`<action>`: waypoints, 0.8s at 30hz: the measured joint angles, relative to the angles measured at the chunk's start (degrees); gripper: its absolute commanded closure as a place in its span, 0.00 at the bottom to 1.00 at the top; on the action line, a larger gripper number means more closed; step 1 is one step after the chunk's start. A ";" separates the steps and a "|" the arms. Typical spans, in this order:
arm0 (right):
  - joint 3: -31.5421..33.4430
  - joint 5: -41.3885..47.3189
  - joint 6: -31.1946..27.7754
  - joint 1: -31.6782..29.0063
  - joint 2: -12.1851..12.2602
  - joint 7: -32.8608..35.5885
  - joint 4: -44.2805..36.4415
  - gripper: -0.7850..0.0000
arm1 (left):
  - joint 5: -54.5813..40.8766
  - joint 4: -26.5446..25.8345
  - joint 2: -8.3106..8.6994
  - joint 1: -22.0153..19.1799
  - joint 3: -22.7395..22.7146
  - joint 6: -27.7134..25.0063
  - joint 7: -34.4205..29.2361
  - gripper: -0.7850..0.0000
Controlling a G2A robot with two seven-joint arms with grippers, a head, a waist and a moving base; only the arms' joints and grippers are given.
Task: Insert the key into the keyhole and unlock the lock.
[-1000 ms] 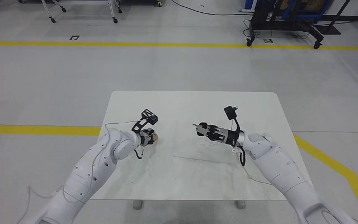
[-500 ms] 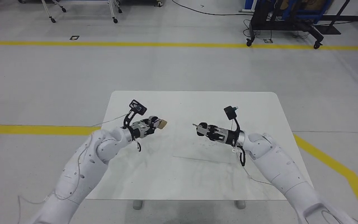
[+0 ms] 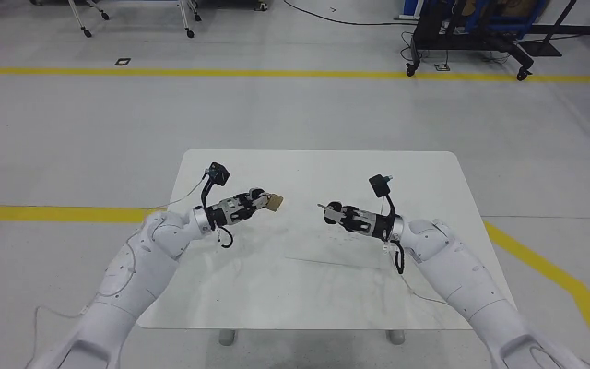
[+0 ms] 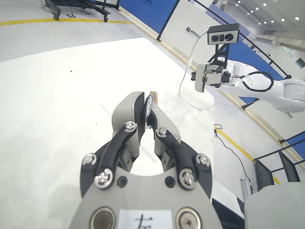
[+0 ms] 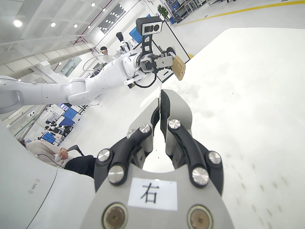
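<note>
One lock [image 3: 274, 201], left hand [image 3: 262, 204] clamped on it; one key [image 3: 321, 206], right hand [image 3: 330, 213] clamped on it; apart above the worktop [image 3: 369, 286], inside its edges.

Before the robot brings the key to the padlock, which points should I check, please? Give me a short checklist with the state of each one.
1. Left pincer shut on the padlock at its shackle: ok.
2. Right pincer shut on the key: ok.
3. Key tip pointing toward the padlock: ok, roughly, judged from the top view.
4. Keyhole turned toward the key: cannot tell.
5. Key seated in the keyhole: not ok; a gap separates key and padlock.
</note>
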 measured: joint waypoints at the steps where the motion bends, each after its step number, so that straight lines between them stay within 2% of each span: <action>1: 0.00 0.00 0.00 0.00 0.00 0.00 0.00 1.00 | -0.93 -0.28 -0.16 0.60 0.45 -0.24 -0.16 1.00; 4: 0.15 0.02 1.19 -0.36 -0.09 -1.13 -0.55 1.00 | -11.60 1.06 -1.44 1.52 3.57 -1.55 -5.30 1.00; 6: 0.36 0.81 3.17 -1.05 -0.41 -4.24 -1.84 1.00 | -26.07 3.25 -2.84 0.31 6.65 -0.06 -13.27 1.00; 11: 0.06 3.97 2.68 -1.08 -1.40 -9.16 -1.54 1.00 | -63.90 11.69 -6.64 -4.38 10.13 12.14 -37.89 1.00; 14: 0.03 4.52 2.53 -0.57 -1.79 -10.31 -0.85 1.00 | -77.22 18.26 -9.08 -6.98 10.93 17.29 -48.12 1.00; 17: 0.51 4.03 3.46 -0.37 -1.98 -11.49 -1.09 1.00 | -84.06 24.00 -11.35 -9.36 11.35 19.64 -52.90 1.00; 19: 1.06 3.76 4.18 -0.58 -1.99 -12.47 -1.65 1.00 | -84.74 26.71 -12.41 -10.64 11.57 19.15 -52.48 1.00; 24: 1.24 3.50 4.42 -0.67 -1.98 -12.65 -1.92 1.00 | -84.31 27.28 -12.60 -10.89 11.67 18.74 -51.97 1.00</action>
